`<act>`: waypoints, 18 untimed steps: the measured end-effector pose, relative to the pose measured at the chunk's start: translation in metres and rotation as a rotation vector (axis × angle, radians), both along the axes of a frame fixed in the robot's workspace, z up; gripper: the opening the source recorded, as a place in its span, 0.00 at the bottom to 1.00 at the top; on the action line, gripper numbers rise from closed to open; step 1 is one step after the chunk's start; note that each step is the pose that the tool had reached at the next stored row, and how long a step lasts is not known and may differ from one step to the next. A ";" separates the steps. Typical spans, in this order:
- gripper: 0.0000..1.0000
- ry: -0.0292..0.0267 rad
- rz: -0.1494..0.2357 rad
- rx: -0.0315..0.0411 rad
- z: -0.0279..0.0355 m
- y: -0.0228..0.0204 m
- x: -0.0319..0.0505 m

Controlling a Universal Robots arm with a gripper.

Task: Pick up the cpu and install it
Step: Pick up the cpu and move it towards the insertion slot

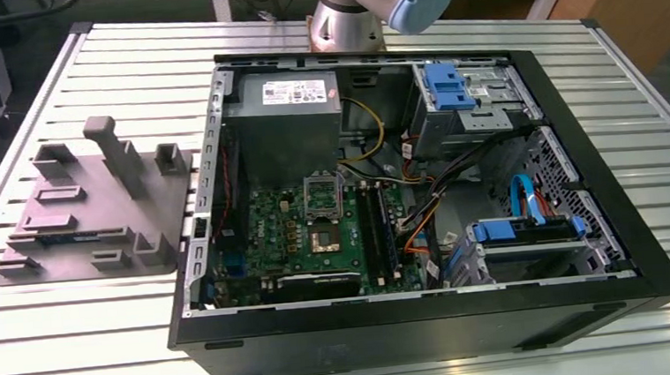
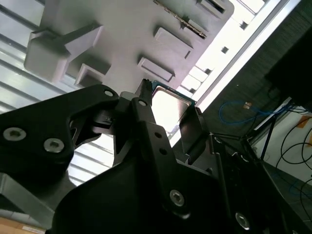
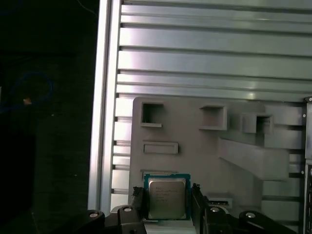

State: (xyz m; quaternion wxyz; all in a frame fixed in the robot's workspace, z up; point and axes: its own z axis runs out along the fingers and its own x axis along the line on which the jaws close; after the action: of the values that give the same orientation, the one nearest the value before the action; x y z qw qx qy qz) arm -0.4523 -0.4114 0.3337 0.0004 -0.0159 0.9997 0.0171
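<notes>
Pincer (image 3: 166, 194) gripping cpu (image 3: 167, 199) (in both wrist views), exterior view's case (image 1: 416, 328)

Silver-topped, green-edged cpu (image 3: 166, 197) flat in tool (image 3: 166, 191)

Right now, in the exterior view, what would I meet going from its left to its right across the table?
Grey holder block → processor socket → black memory slots → lower blue drive cage.

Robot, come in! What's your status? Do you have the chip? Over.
Gripper shut on the cpu, a finger each side. Cpu held above the grey tray. Nothing seen in the way. Over.
</notes>
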 end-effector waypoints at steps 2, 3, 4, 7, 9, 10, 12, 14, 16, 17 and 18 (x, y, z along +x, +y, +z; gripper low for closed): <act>0.47 0.0001 0.000 -0.0001 0.0092 0.0000 0.0000; 0.47 0.0000 0.000 0.0000 0.0135 0.0000 0.0000; 0.47 0.0001 0.000 0.0000 0.0180 0.0000 0.0000; 0.47 0.0002 0.000 -0.0001 0.0319 0.0000 0.0000; 0.47 0.0002 0.000 -0.0001 0.0410 0.0000 0.0000; 0.47 0.0001 0.000 0.0000 0.0458 0.0000 0.0000; 0.47 0.0002 0.000 -0.0001 0.0547 0.0000 0.0000; 0.47 0.0000 0.000 0.0000 0.0637 0.0000 0.0000; 0.47 0.0002 0.000 0.0000 0.0710 0.0000 0.0000; 0.47 0.0004 0.000 0.0006 0.0713 -0.0001 0.0000; 0.47 0.0004 0.000 0.0012 0.0713 0.0000 0.0000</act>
State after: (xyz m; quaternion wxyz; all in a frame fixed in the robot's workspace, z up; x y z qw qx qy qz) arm -0.4523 -0.4114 0.4050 0.0002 -0.0159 0.9997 0.0177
